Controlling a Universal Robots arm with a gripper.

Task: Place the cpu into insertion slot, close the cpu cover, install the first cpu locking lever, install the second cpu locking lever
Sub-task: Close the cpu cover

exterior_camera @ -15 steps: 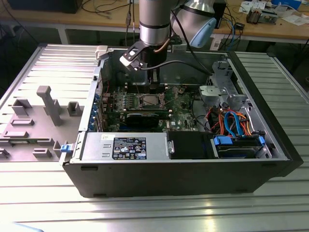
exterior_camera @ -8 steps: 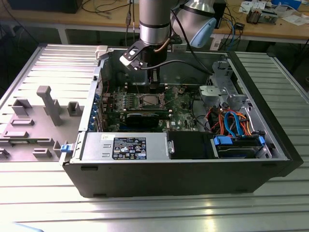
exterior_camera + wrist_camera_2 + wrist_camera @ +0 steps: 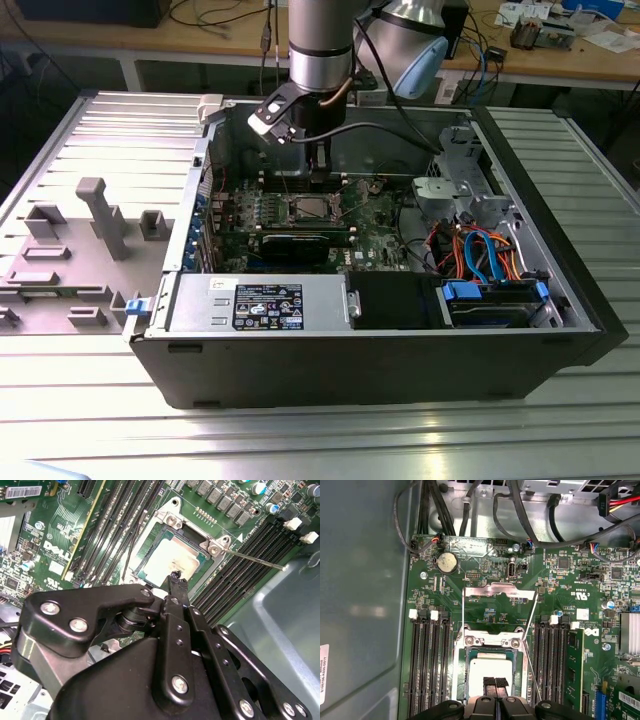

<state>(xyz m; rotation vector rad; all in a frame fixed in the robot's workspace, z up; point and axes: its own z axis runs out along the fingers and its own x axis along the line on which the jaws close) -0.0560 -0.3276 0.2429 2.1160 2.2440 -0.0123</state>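
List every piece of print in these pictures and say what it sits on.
Label on the power supply, exterior view: too small to read.
Maker's logo, white letters on the green circuit board, second wrist view: a brand mark.
White sticker beside that board: blurred.
Sideways sticker on the case wall, first wrist view: too small to read.
Fine board markings: unreadable.

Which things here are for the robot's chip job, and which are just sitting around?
For the job:
cpu, lying in the insertion slot
cpu cover, open
a locking lever, unlatched
gripper, right over the cpu

Just lying about:
coin battery
memory slots
blue and orange cables
grey panel
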